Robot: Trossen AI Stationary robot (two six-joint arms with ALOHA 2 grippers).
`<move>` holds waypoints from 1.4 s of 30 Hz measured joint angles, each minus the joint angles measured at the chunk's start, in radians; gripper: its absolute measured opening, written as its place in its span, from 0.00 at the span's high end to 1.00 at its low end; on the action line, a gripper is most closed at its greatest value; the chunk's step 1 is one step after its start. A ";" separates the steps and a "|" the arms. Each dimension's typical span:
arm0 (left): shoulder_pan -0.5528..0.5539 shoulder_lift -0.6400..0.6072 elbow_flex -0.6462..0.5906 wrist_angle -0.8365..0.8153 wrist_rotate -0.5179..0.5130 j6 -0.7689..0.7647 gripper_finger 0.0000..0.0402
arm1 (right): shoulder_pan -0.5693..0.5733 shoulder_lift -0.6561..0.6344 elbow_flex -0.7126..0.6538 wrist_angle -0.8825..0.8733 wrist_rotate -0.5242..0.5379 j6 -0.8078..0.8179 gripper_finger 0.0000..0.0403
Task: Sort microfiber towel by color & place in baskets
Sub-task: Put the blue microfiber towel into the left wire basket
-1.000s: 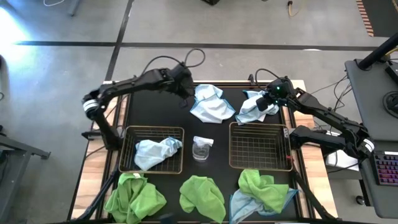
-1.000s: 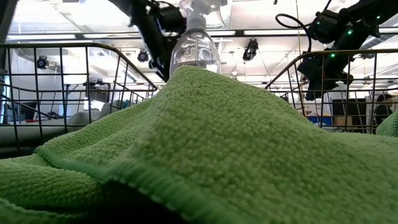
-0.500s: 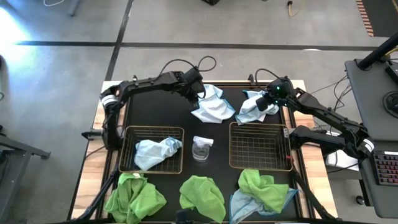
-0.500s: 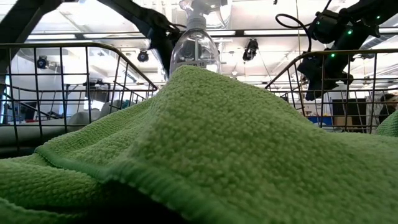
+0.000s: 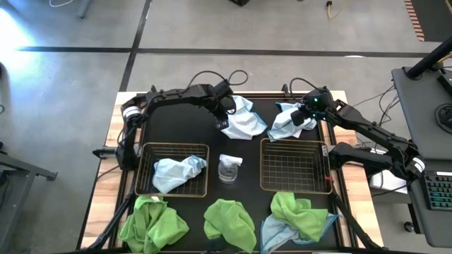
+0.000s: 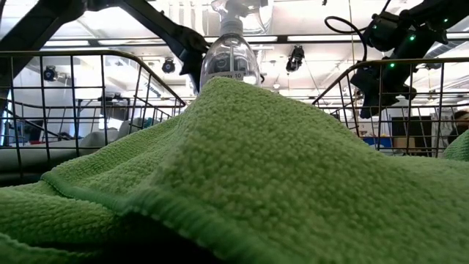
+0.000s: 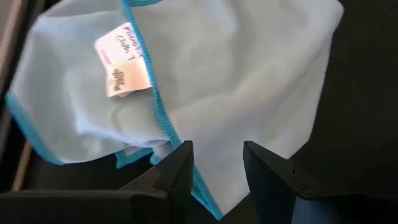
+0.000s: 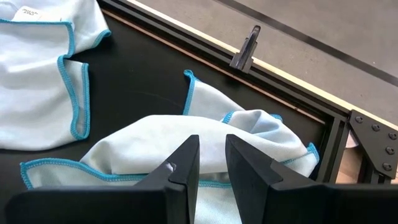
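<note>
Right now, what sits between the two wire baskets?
A small clear plastic container stands on the black table between the left basket and the right basket; the high view shows it.

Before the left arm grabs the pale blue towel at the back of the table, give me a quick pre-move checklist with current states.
1. Left gripper over the blue towel: ok, jaws straddle its teal hem.
2. Left jaws open: ok, a gap shows between them.
3. Left basket has room: ok, one blue towel inside.
4. Right basket free for greens: ok, no towel in it.
5. Right gripper out of the way: ok, over a second blue towel, apart from the left arm.
6. Right gripper holding cloth: no.
</note>
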 joint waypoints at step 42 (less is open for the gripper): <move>0.021 0.126 -0.006 0.098 0.070 0.068 0.69 | 0.000 0.000 0.000 -0.001 0.000 0.001 0.82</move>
